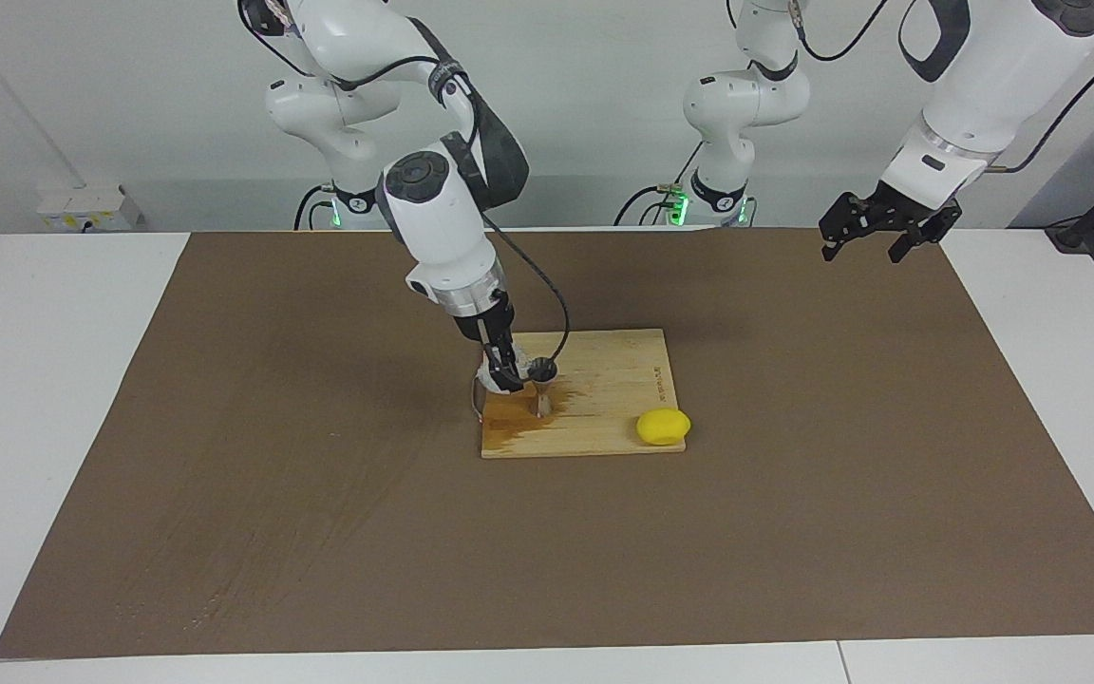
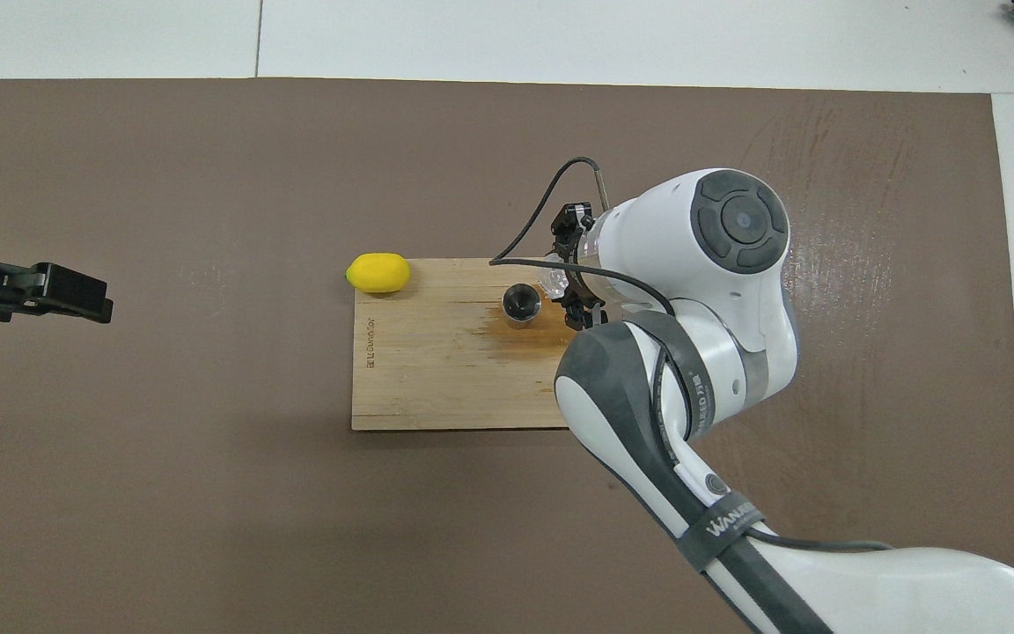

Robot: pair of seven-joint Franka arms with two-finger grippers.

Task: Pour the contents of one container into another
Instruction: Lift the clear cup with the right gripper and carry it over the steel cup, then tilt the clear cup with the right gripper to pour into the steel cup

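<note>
The steel jigger stands upright on the wooden cutting board, on a dark wet stain; it also shows in the overhead view. My right gripper is shut on the small clear cup and holds it low over the board's handle end, right beside the jigger's rim. The arm hides most of the cup in the overhead view, and I cannot tell its tilt. My left gripper is open and empty, waiting in the air over the mat at the left arm's end.
A yellow lemon lies at the board's corner toward the left arm's end, farther from the robots than the jigger. The board has a metal handle at its right-arm end. A brown mat covers the table.
</note>
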